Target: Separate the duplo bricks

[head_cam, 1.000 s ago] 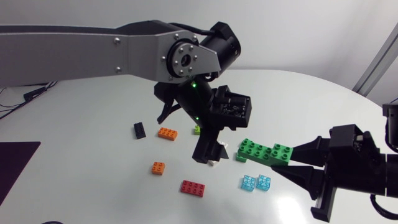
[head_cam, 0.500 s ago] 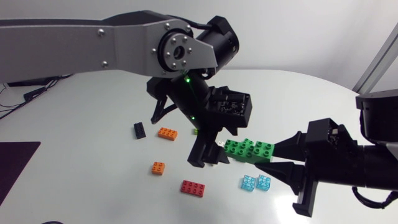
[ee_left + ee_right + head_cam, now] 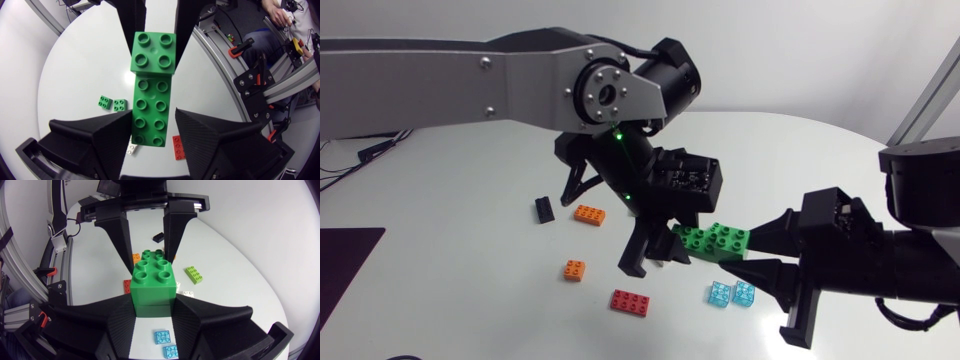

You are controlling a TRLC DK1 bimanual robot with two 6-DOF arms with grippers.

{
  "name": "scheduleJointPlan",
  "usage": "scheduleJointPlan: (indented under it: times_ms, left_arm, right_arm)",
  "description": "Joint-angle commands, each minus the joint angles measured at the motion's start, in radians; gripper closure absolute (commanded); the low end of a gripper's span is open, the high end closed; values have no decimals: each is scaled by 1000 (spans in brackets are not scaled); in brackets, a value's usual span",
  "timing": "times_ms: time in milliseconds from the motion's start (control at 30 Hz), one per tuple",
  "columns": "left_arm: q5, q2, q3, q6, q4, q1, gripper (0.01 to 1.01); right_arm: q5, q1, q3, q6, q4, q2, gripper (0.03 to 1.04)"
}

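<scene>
Between left fingers (image 3: 95, 136), green stack (image 3: 150, 107) — lime brick (image 3: 195, 275) (right wrist view only).

Left pincer (image 3: 658, 252), green bricks (image 3: 712, 238), right pincer (image 3: 754, 252)

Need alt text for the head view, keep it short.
The left tool and right tool both grip a green brick stack from opposite ends, held off the white table. Beneath lie two orange bricks, a red brick, a black brick and two light-blue bricks.
</scene>
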Motion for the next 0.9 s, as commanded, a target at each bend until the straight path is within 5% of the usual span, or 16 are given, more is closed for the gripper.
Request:
scheduleJointPlan:
  times_ms: [0, 367, 567, 867]
  left_arm:
    - [24, -16, -25, 13, -9, 8, 718]
    - [41, -27, -39, 27, -20, 11, 803]
    - [39, -25, -53, 38, -20, 37, 803]
    - [30, -34, -81, 42, -19, 28, 803]
  right_arm:
    - [4, 8, 7, 23, 12, 5, 751]
    - [4, 9, -4, 23, 0, -25, 733]
    - [-1, 11, 7, 22, -52, -73, 161]
    - [-5, 26, 18, 34, -45, -70, 138]
